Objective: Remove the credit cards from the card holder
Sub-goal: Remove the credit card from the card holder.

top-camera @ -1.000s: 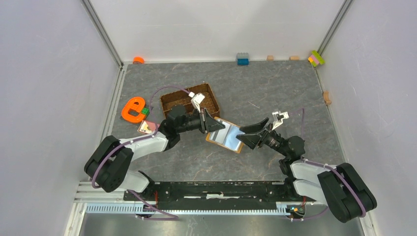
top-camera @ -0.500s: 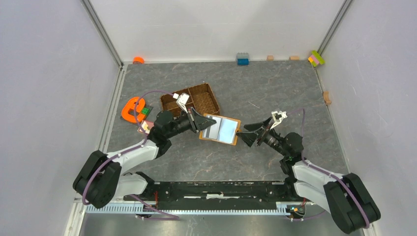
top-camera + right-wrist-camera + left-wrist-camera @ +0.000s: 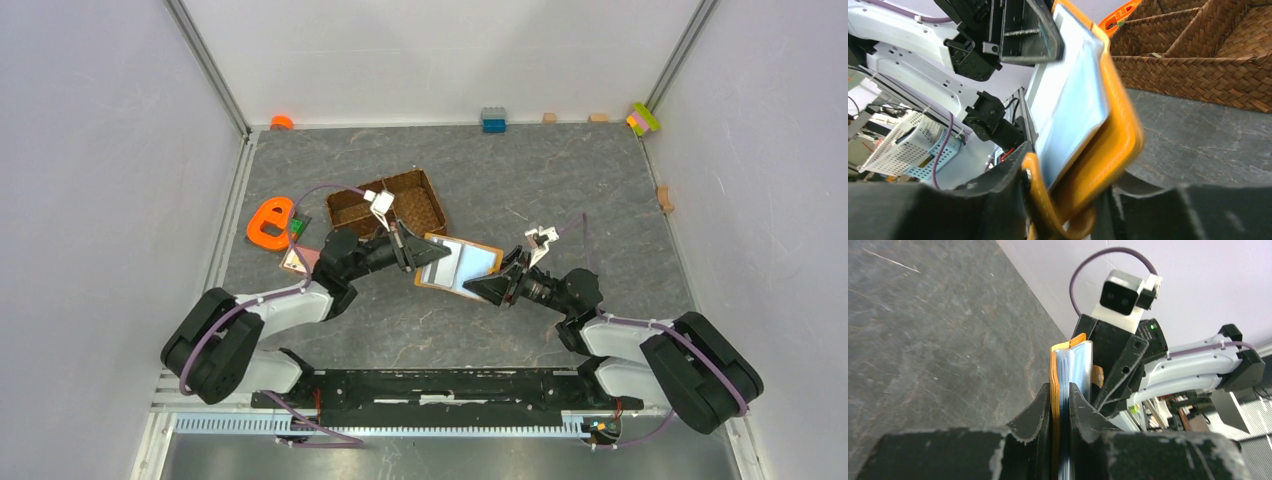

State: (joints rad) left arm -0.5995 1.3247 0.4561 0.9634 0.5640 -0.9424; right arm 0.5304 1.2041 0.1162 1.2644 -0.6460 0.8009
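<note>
**Top view.**
- Card holder (image 3: 458, 265): open, pale lining facing up inside an orange rim. It is held between the two arms over the grey desk (image 3: 560, 190), just on the near side of the woven tray (image 3: 385, 205).
- Left claw (image 3: 424, 254): pinching the holder's left edge.
- Right claw (image 3: 492, 288): at the holder's near right corner.
- Orange e-shaped toy (image 3: 268, 222): left of the tray, near the wall.
- Blue brick (image 3: 493, 120): against the far wall.
- Stacked coloured bricks (image 3: 643, 118): far right corner.

**Left wrist view.**
- Left claw (image 3: 1060, 390): fingers pressed together on the card holder (image 3: 1054, 385), which is seen edge-on with the orange cover on the left and blue-grey lining on the right.
- Right claw (image 3: 1113, 365): directly behind the holder's far end.

**Right wrist view (blurred).**
- Card holder (image 3: 1073, 105): its near edge lies between the two fingers of the right claw (image 3: 1068, 182).
- The jaws stand one on each side; I cannot tell whether they press on it.
- Left claw (image 3: 1028, 30): on the holder's far edge.
- Woven tray (image 3: 1198, 65): behind, to the right.
</note>
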